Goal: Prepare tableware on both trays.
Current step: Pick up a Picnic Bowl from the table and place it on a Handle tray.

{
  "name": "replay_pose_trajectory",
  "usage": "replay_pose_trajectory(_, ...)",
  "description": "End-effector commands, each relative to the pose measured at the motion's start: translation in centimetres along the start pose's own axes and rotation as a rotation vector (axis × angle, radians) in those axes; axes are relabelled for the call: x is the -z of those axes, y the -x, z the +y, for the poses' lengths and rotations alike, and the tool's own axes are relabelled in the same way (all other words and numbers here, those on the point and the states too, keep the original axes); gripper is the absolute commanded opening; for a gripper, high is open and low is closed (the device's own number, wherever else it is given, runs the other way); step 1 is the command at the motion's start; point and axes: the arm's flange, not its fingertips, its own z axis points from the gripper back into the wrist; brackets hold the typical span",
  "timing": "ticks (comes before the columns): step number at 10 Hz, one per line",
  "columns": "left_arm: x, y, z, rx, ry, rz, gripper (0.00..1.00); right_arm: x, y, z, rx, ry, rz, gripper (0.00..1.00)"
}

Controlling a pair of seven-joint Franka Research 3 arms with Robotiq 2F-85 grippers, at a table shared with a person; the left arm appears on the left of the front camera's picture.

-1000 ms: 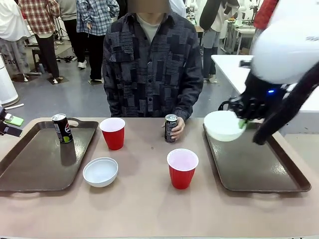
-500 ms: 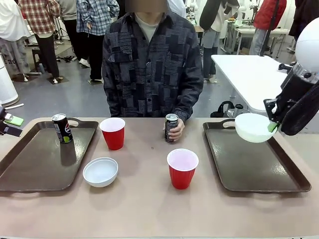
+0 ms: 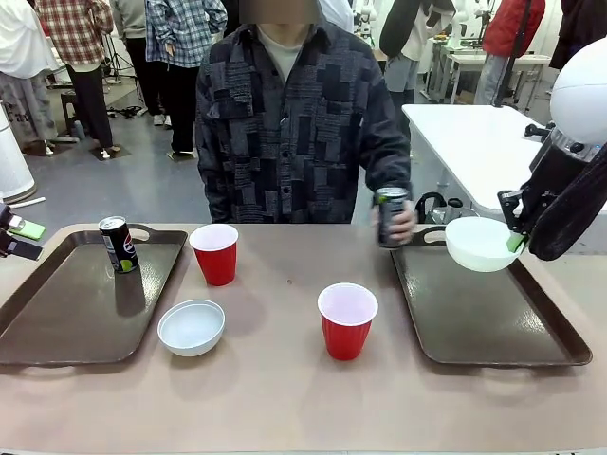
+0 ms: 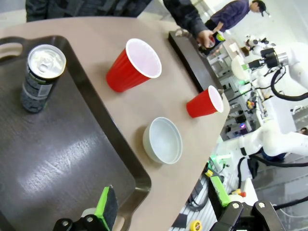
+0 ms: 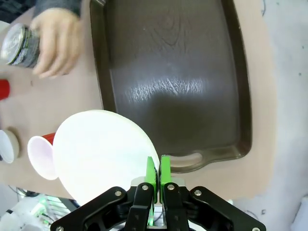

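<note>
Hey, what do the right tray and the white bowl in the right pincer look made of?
The right tray looks like moulded dark brown plastic, semi-gloss: soft light streaks on a faintly grained floor. The bowl, gripped at its rim by the right pincer, looks like smooth white plastic or melamine; ceramic is possible.

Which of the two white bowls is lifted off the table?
The bowl on the robot's right, pinched by its rim in the right arm's jaws by the right tray. The other bowl rests on the table beside the left tray.
</note>
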Motion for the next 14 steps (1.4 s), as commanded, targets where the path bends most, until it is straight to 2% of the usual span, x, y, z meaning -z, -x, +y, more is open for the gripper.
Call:
replay_pose_trajectory(1,-0.1,-0.1,0.0,0.003,0.014,-0.016,1.0,2.0,0.4,-0.2,-0.021,0.044,0.071,0.04)
replay_pose_trajectory(2,-0.1,-0.1,0.0,0.003,0.014,-0.016,1.0,-1.2,6.1,-0.3,-0.19,0.004,0.042,0.04)
replay_pose_trajectory(3,-0.1,-0.1,0.0,0.003,0.014,-0.016,1.0,-4.0,10.5,-0.5,-0.303,-0.029,-0.012,0.04)
replay_pose_trajectory(4,-0.1,-0.1,0.0,0.003,0.014,-0.016,1.0,-5.0,11.6,-0.6,-0.298,0.005,-0.055,0.04)
replay_pose_trajectory(10,-0.1,-0.1,0.0,0.003,0.014,-0.016,1.0,-1.4,6.5,-0.4,-0.162,0.038,0.035,0.04)
replay_pose_trajectory(11,-0.1,-0.1,0.0,0.003,0.014,-0.016,1.0,0.2,4.7,-0.1,-0.136,0.021,0.035,0.04)
replay_pose_trajectory(12,-0.1,-0.1,0.0,0.003,0.014,-0.016,1.0,2.6,3.0,-0.1,-0.141,0.026,0.004,0.04)
replay_pose_trajectory(14,-0.1,-0.1,0.0,0.003,0.014,-0.016,1.0,7.0,0.8,-0.7,-0.171,0.021,0.011,0.04)
